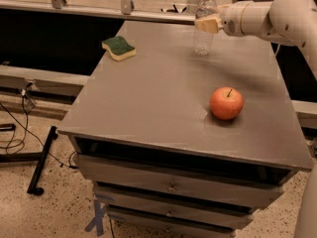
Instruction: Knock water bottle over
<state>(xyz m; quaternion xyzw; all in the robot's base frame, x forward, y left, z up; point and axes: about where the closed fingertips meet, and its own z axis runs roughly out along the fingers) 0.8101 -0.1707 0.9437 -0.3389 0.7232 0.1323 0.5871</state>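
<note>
The water bottle [204, 32] stands upright near the far edge of the grey table [163, 93]. It is clear plastic with a white cap, and its middle is hidden behind the gripper. My gripper [206, 25] reaches in from the right on the white arm [267, 16]. Its tan fingers [208, 25] lie across the bottle's middle, touching or right in front of it.
A red apple [227, 103] sits on the table's right front part. A green and yellow sponge [119, 47] lies at the far left. Drawers are under the table. Cables and a black stand foot [39, 162] lie on the floor at left.
</note>
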